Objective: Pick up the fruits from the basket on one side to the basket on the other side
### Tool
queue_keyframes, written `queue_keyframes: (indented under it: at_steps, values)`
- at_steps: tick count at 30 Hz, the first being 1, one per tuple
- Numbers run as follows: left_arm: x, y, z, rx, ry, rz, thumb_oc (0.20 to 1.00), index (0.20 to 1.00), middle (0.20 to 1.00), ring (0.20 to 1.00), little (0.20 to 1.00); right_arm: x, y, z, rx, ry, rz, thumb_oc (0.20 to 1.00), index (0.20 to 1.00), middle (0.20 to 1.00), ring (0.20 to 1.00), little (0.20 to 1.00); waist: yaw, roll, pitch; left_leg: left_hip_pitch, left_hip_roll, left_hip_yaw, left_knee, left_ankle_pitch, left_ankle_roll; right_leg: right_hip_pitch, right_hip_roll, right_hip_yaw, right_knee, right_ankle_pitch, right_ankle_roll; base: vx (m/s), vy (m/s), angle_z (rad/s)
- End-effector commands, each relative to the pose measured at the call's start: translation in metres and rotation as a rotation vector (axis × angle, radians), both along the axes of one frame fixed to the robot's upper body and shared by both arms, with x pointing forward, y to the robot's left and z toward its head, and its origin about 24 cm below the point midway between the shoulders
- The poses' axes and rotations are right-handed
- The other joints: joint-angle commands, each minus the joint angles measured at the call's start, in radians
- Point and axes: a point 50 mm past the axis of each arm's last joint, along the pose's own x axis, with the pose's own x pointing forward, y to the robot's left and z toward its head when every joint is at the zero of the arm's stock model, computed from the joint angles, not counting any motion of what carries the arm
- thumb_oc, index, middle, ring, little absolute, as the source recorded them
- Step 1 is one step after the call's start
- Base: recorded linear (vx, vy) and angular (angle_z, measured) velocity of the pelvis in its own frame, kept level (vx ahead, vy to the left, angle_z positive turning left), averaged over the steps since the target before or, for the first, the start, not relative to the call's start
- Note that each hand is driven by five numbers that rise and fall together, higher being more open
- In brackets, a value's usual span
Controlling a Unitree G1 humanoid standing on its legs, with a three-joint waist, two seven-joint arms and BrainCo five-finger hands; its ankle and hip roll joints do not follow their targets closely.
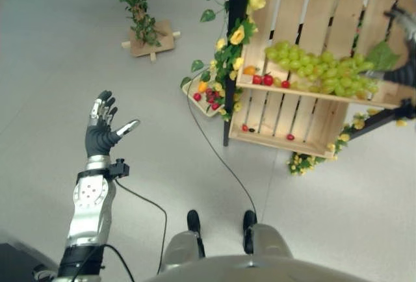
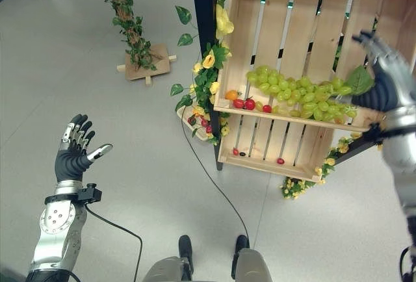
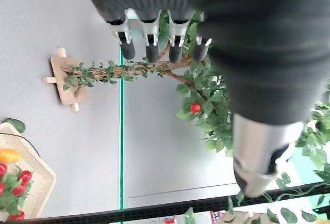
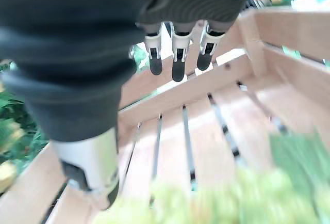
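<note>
Here, both hands were spread and empty — the left hand (image 2: 77, 147) over bare floor, the right hand (image 2: 383, 74) at the crate's (image 2: 305, 28) right edge. Grapes (image 2: 296, 93) and tomatoes (image 2: 246, 103) lay inside — a basket (image 1: 195, 90) sat left.

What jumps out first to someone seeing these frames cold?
The big heap of green grapes along the front edge of the upper wooden crate, with a few red fruits at its left end. The right hand is raised, open, at the crate's right side above the grapes. The left hand is open over bare floor, well to the left of the crates.
</note>
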Motion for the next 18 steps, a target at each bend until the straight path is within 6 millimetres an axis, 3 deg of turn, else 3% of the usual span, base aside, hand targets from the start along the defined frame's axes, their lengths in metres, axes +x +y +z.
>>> queue_keyframes:
  at_steps: [1,7,9,11,12,18]
  values:
    - [-0.011,0.009,0.024,0.091,-0.134,0.037,1.0,1.0,1.0,1.0,1.0,-0.01,0.021,0.016,0.129,-0.159,0.179,1.0,1.0,1.0,1.0,1.0,-0.012,-0.045,-0.046,0.049,-0.038,0.006,0.038,-0.118,0.032,0.032,0.012,0.025,-0.066,0.052,0.055,0.0,0.0,0.0]
    - [-0.014,0.01,0.022,0.08,-0.141,0.056,1.0,1.0,1.0,1.0,1.0,-0.024,0.041,-0.015,0.416,-0.132,0.365,1.0,1.0,1.0,1.0,1.0,-0.027,-0.042,-0.053,0.068,-0.041,0.011,0.02,-0.113,0.032,0.043,0.013,0.025,-0.072,0.058,0.058,0.0,0.0,0.0]
    - [-0.014,0.009,0.021,0.074,-0.142,0.064,1.0,1.0,1.0,1.0,1.0,-0.024,0.051,-0.033,0.604,-0.084,0.463,1.0,1.0,1.0,1.0,1.0,-0.03,-0.041,-0.055,0.075,-0.041,0.015,0.011,-0.108,0.031,0.047,0.013,0.025,-0.077,0.062,0.058,0.0,0.0,0.0]
    - [-0.014,0.009,0.02,0.075,-0.143,0.068,1.0,1.0,1.0,1.0,1.0,-0.027,0.06,-0.041,0.665,-0.039,0.533,1.0,1.0,1.0,1.0,1.0,-0.033,-0.041,-0.058,0.079,-0.042,0.015,0.007,-0.106,0.031,0.05,0.014,0.026,-0.08,0.063,0.058,0.0,0.0,0.0]
    - [-0.015,0.008,0.018,0.076,-0.137,0.063,1.0,1.0,1.0,1.0,1.0,-0.026,0.064,-0.056,0.798,0.013,0.586,1.0,1.0,1.0,1.0,1.0,-0.034,-0.039,-0.057,0.088,-0.043,0.016,0.004,-0.112,0.03,0.056,0.014,0.025,-0.079,0.057,0.059,0.0,0.0,0.0]
    - [-0.019,0.008,0.014,0.066,-0.128,0.08,1.0,1.0,1.0,1.0,1.0,-0.03,0.081,-0.08,0.925,0.139,0.658,1.0,1.0,1.0,1.0,1.0,-0.04,-0.035,-0.06,0.095,-0.045,0.023,-0.003,-0.105,0.028,0.06,0.014,0.027,-0.086,0.065,0.059,0.0,0.01,-0.03]
